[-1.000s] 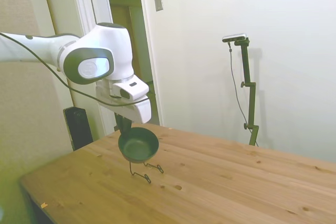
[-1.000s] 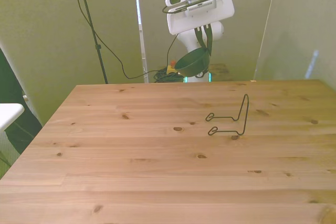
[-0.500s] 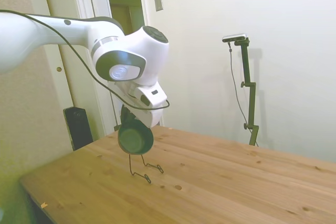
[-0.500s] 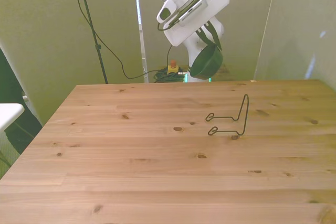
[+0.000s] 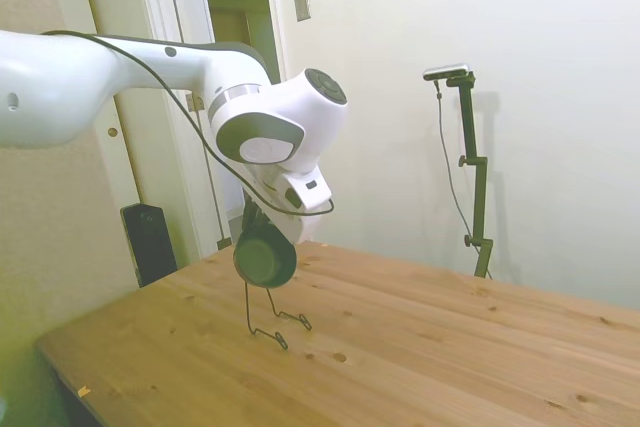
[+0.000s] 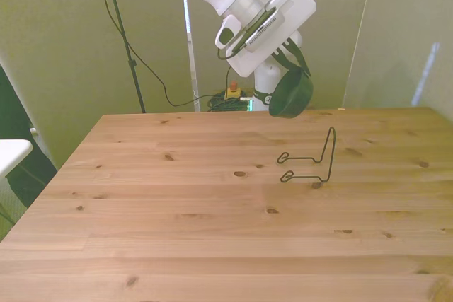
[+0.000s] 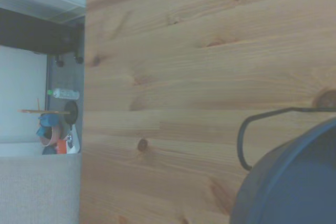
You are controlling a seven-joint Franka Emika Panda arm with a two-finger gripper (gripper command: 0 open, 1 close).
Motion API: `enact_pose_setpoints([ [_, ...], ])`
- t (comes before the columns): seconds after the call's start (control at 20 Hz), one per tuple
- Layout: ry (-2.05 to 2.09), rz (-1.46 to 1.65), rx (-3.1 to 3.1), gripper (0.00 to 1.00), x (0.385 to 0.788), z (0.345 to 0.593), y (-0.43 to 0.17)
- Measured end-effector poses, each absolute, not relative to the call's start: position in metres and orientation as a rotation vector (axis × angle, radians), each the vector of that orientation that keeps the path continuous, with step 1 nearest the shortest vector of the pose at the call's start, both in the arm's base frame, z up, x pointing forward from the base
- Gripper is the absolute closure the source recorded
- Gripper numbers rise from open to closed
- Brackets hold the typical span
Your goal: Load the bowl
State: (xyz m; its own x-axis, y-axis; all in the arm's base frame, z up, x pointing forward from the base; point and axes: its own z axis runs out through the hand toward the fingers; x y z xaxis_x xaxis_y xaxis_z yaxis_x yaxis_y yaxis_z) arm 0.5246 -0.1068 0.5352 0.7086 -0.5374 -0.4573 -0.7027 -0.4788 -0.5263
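The dark green bowl (image 5: pixel 265 257) (image 6: pixel 291 95) hangs in the air, tipped on its side, held by its rim. My gripper (image 5: pixel 254 226) (image 6: pixel 289 74) is shut on it and tilted. A thin black wire rack (image 5: pixel 268 318) (image 6: pixel 312 160) stands on the wooden table (image 5: pixel 450 347) (image 6: pixel 177 231), right below the bowl in the side view. In the front view the bowl is above the rack and farther back. The wrist view shows the bowl's blurred side (image 7: pixel 294 182) in front of one loop of the rack (image 7: pixel 244 140).
Beyond the table's far edge in the front view lie cables and a small red and yellow device (image 6: pixel 231 92) on the floor. A doorway (image 5: pixel 240 57) and a dark box (image 5: pixel 148 240) stand behind the arm in the side view.
The arm has swung toward the front view's right, carrying the bowl with it. The bowl has turned further onto its side and now hangs over the rack.
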Motion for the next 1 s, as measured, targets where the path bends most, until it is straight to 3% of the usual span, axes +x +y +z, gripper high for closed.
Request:
enact_pose_setpoints([
  [0.45, 0.905, 0.349, -2.223, 1.00, 0.550, 0.487, -0.104],
  [1.0, 0.908, 0.392, -2.151, 1.00, 0.558, 0.453, -0.090],
])
